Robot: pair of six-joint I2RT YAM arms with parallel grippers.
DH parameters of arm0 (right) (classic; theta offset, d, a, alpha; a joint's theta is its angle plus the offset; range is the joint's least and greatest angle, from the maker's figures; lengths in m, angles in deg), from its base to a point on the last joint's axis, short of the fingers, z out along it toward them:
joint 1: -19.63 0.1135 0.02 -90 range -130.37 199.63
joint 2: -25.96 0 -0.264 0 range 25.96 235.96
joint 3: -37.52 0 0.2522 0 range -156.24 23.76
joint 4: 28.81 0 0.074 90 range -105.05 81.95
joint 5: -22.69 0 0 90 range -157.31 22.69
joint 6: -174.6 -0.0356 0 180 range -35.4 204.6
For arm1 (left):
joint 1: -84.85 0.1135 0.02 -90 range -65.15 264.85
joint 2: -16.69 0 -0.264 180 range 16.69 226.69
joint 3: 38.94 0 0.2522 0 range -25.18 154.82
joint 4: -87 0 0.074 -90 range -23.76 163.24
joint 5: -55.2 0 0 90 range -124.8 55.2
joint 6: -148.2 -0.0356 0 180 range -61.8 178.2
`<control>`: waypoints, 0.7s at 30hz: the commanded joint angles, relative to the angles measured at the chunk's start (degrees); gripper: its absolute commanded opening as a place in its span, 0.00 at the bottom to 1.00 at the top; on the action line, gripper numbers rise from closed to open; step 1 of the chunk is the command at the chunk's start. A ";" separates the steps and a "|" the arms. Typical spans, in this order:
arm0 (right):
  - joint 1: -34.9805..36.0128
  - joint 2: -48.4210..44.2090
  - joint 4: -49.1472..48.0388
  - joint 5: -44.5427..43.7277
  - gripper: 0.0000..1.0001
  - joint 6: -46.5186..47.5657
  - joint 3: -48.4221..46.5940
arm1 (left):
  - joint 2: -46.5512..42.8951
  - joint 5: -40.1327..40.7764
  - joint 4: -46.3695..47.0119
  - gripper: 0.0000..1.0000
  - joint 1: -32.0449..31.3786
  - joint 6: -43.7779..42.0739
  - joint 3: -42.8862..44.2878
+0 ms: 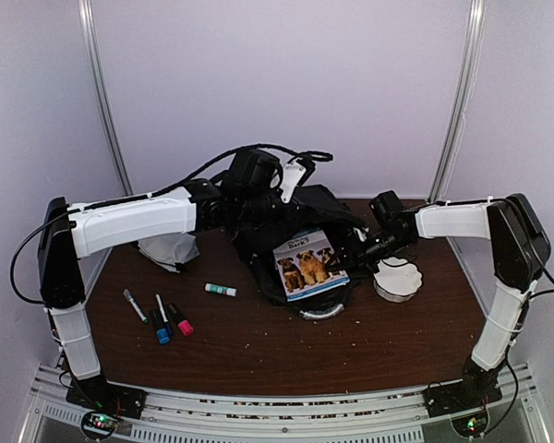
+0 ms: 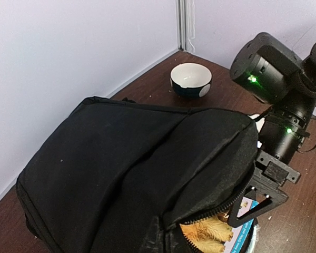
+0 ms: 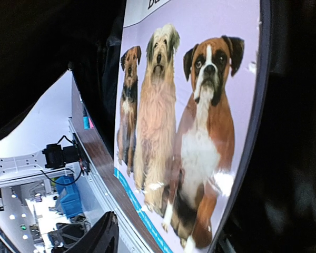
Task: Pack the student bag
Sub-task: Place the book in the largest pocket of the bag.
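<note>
student bag point(image 2: 121, 158) in the middle of the table point(image 1: 258, 341), mouth unzipped, dog book point(image 1: 309, 263) poking out, left claw point(image 1: 254, 185) pinched fully shut at its top, right claw point(image 2: 250, 208) just beside the book, can't tell how open tbh

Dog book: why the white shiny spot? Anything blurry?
Right wrist view: light glares off the glossy dog book by the boxer's legs; the student bag around it is too dark for detail. Top view: evenly lit, slightly soft. Left wrist view: sharp.
</note>
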 commanded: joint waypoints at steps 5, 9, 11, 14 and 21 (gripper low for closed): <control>-0.48 -8.01 12.50 -10.98 0.63 13.71 0.01 | -5.68 1.84 10.06 0.00 -0.49 -1.22 0.15; -0.48 -11.50 17.87 -15.44 0.66 22.27 -0.27 | -5.95 1.95 10.45 0.00 -0.49 -1.31 -0.20; -0.49 -13.51 20.69 -17.57 0.65 26.28 -0.18 | -5.97 1.86 10.70 0.00 -0.49 -1.28 -0.37; -0.51 -16.29 23.05 -21.06 0.62 31.11 0.61 | -5.84 1.77 11.06 0.00 -0.49 -1.42 -0.64; -0.13 -22.87 22.61 -19.36 0.61 39.53 5.22 | -5.70 1.53 11.82 0.00 -0.49 -1.01 -1.31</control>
